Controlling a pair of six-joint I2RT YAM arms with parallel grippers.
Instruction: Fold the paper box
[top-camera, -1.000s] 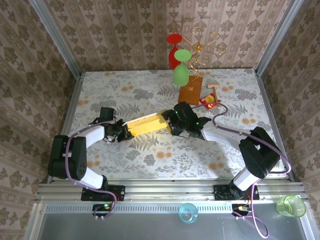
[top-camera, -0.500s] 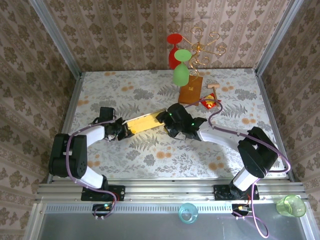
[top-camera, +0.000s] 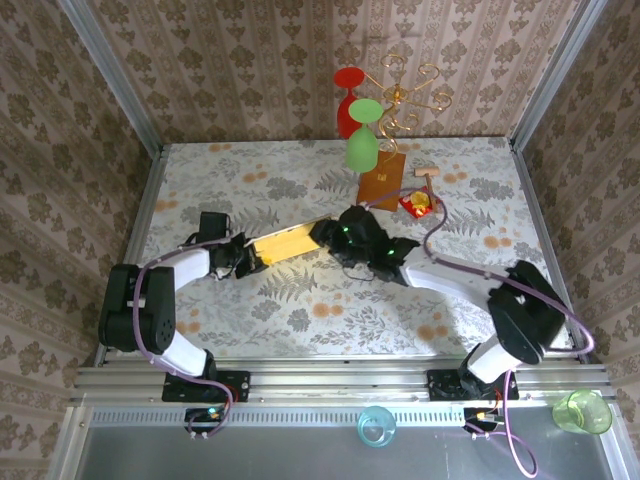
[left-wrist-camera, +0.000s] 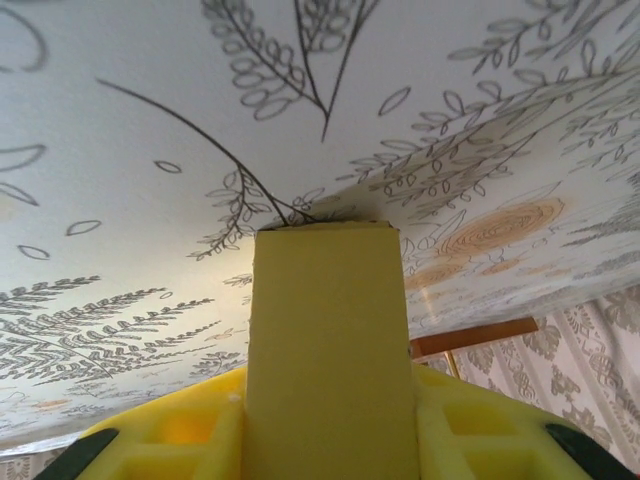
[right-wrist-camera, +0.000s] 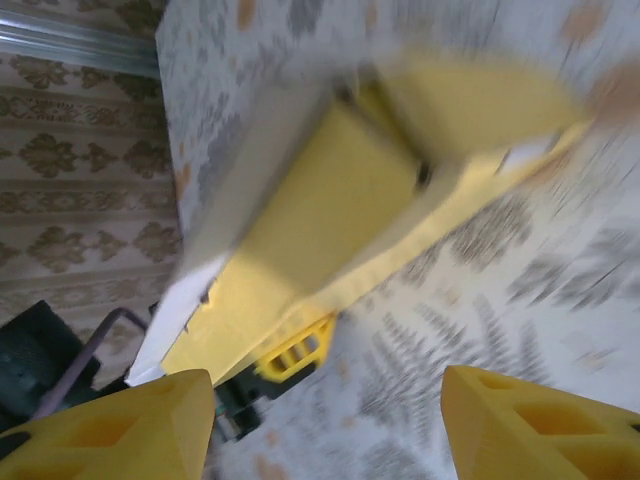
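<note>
On the table, near its middle, the paper box is seen from above as a narrow yellow strip lying aslant between the two grippers. The left gripper is set at its lower left end and the right gripper at its upper right end.

What the overhead view leaves unclear is supplied by the wrist views. In the left wrist view a yellow panel of the box is clamped between the fingers, with the patterned tabletop beyond it. In the right wrist view the right gripper is shown with its jaws wide apart and nothing between them. The box lies ahead of them, blurred, with a white flap at its left side.

The box is well apart from the side rails. Bare table is left between it and the arm bases, and also toward the far left corner. Behind the right gripper, a wooden block and a red packet stand near.

What lies inside the box cannot be told through the blur. On the near ledge a blue cup and a green cup are set.
</note>
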